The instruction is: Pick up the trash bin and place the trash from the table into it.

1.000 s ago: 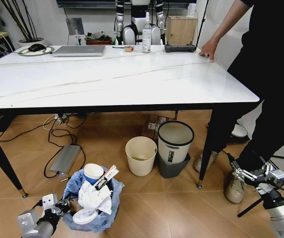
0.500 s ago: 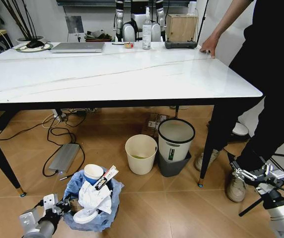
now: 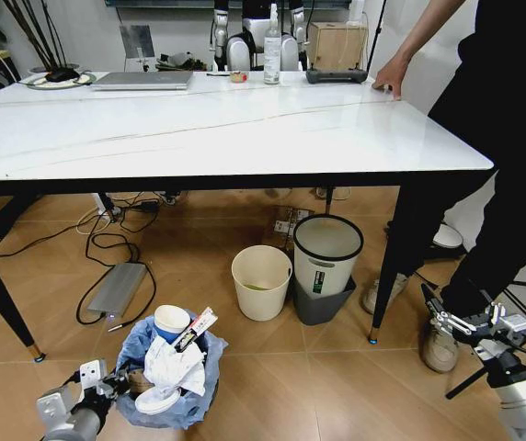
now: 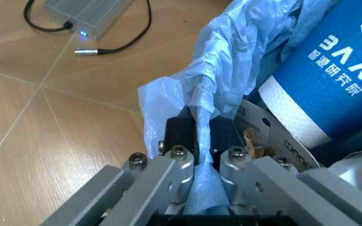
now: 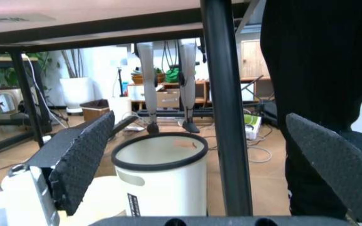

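Left gripper (image 3: 116, 384), low near the floor, fingers (image 4: 179, 165) clamped together on a fold of the light-blue plastic bag (image 4: 231, 66) that lines the trash bin (image 3: 173, 404); the bin hangs from those fingers, off the wooden floor (image 3: 272, 386), in front of the bench (image 3: 245, 129) and not under it. The bag is crinkled, translucent, and spills outward over the rim. Contents of the bin: a blue paper cup (image 3: 172, 323) with a white rim at the far side, crumpled white tissue (image 3: 176, 366) at the centre, a white lid (image 3: 157, 401) nearest the fingers, and a slim white packet (image 3: 196, 330) standing tilted beside the cup. In the left wrist view the cup (image 4: 338, 80) bears white lettering that cannot be read with certainty. A grey power box (image 4: 83, 14) with a lit blue dot lies on the floor beyond the fingers. Under the bench, a plain cream bucket (image 3: 261, 284) stands beside a white bin with black rim (image 3: 325, 260), the latter carrying a small dark label too small to read. Right gripper (image 3: 465, 326), low at the right, fingers (image 5: 83, 160) spread apart and holding nothing; the white bin (image 5: 160, 179) and a black bench leg (image 5: 224, 108) appear between them
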{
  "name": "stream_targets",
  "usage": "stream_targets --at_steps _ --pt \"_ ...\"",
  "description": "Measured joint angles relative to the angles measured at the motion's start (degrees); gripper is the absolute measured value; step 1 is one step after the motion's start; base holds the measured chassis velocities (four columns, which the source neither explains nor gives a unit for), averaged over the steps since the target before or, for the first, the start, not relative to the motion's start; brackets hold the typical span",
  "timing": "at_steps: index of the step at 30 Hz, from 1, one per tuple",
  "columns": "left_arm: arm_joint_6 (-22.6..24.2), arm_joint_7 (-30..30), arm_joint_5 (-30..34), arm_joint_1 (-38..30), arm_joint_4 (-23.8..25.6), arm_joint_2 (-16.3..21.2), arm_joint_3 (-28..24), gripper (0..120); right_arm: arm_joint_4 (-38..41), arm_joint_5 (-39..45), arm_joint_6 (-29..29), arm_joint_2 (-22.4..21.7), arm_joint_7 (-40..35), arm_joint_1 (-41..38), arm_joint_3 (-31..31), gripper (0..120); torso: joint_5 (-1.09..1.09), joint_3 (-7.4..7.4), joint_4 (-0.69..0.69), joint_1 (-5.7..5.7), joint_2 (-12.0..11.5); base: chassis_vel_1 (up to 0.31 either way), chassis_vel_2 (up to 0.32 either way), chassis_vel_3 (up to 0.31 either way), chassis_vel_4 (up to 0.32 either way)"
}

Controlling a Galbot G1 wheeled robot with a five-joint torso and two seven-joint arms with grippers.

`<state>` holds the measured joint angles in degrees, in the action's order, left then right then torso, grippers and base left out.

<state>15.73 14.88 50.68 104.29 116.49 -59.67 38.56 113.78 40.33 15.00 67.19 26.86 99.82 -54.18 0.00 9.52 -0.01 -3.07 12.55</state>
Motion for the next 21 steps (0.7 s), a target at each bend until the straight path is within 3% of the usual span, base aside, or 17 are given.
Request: stream_targets --at_steps 21 --pt "-0.22 -0.19 -0.56 -0.16 -0.17 0.22 -0.13 0 0.00 0.00 0.00 0.00 0.00 0.00 0.00 100 0.00 -3.73 0.00 0.97 -4.70 0.000 0.000 0.000 0.000"
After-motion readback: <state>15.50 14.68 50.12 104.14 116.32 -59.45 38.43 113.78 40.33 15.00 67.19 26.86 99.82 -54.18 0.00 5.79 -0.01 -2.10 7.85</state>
